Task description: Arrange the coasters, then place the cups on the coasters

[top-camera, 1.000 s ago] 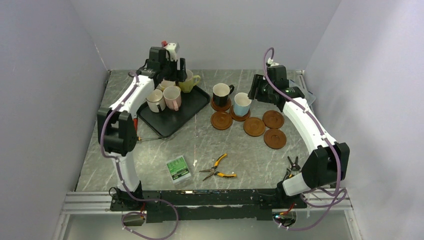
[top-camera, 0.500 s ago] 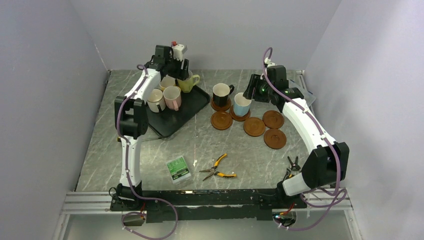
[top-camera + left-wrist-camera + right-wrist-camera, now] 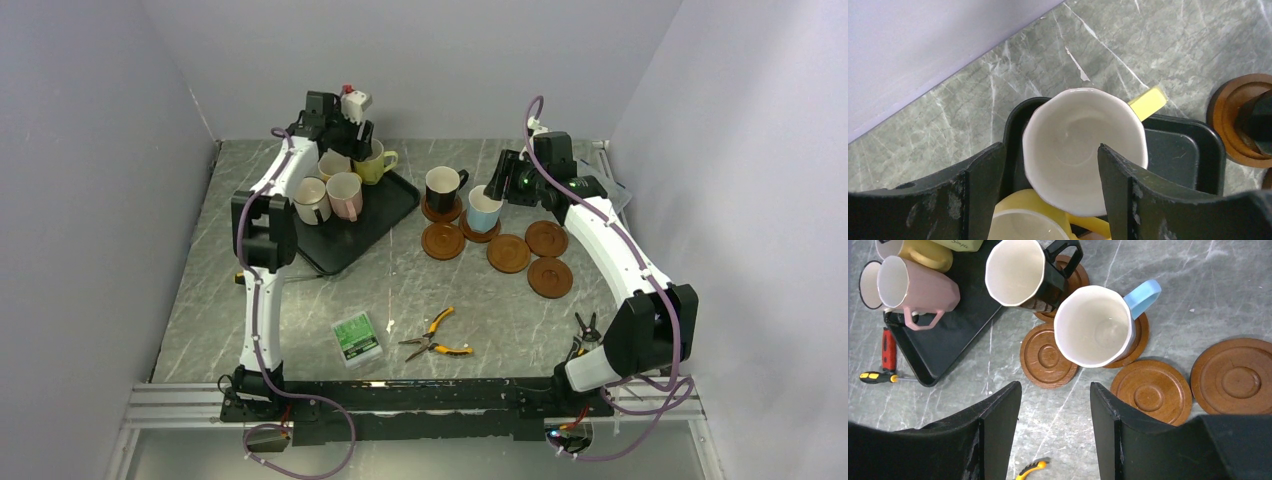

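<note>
Item 1: yellow-green cup (image 3: 1083, 150), sitting in black tray (image 3: 1173, 150), far left of desk. Ceramic, so judged rigid, glazed-slippery and chippable; best taken by the rim wall, away from the handle. Over it, left gripper (image 3: 1051, 150) is hovering open. The right gripper (image 3: 1055, 386) is hovering open and empty by light blue cup (image 3: 1095, 325).

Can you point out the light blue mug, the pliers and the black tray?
light blue mug (image 3: 485, 211), top view, its outer side.
pliers (image 3: 427, 339), top view, near the pivot.
black tray (image 3: 347, 238), top view, bare floor towards the front.
</note>
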Robot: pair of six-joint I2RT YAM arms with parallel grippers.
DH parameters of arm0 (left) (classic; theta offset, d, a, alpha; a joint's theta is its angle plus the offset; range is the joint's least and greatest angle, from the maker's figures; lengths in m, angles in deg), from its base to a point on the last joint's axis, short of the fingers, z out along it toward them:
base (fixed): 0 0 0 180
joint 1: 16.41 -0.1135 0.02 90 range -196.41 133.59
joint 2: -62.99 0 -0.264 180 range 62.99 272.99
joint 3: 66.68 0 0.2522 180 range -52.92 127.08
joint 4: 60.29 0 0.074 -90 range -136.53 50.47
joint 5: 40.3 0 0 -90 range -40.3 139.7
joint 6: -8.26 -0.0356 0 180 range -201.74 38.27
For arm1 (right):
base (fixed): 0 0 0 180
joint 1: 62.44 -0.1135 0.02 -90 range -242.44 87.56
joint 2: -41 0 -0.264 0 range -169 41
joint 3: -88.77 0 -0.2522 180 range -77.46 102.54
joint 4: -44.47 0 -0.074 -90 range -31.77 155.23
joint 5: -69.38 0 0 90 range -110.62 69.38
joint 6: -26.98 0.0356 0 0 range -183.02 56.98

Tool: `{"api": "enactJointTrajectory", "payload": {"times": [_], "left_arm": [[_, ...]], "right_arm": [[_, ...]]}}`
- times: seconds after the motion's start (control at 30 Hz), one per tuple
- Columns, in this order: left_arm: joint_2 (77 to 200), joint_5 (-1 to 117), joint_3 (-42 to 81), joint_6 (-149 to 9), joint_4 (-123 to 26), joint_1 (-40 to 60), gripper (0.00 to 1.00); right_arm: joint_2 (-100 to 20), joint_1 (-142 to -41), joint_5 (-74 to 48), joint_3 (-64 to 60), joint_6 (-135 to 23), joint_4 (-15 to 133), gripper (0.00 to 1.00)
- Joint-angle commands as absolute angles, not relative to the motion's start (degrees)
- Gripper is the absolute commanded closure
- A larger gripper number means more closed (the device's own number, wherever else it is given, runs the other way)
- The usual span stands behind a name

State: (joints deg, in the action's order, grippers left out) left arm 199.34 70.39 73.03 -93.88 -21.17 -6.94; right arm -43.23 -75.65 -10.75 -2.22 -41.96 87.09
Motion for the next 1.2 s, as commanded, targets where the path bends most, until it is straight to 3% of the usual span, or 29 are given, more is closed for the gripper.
{"api": "enactJointTrajectory", "payload": {"times": [0.0,0.2,0.43,0.67,1.17], "left_arm": [[201.6,72.0,78.0,-97.2,-19.5,-7.1,0.28],[201.9,74.5,78.1,-96.4,-21.6,-7.1,0.41],[199.2,72.6,74.4,-94.2,-24.1,-7.0,0.67],[198.1,71.2,74.2,-92.8,-22.1,-6.3,0.74],[190.6,68.4,68.4,-84.7,-19.6,-4.0,0.73]], "right_arm": [[-42.4,-75.5,-8.9,-2.3,-41.6,84.7,0.44],[-42.3,-75.4,-9.3,-2.6,-41.7,84.9,0.47],[-42.2,-75.5,-9.0,-2.3,-41.7,85.1,0.5],[-41.5,-75.4,-10.1,-2.2,-41.7,85.9,0.5],[-41.6,-75.4,-9.9,-4.0,-41.4,85.0,0.51]]}}
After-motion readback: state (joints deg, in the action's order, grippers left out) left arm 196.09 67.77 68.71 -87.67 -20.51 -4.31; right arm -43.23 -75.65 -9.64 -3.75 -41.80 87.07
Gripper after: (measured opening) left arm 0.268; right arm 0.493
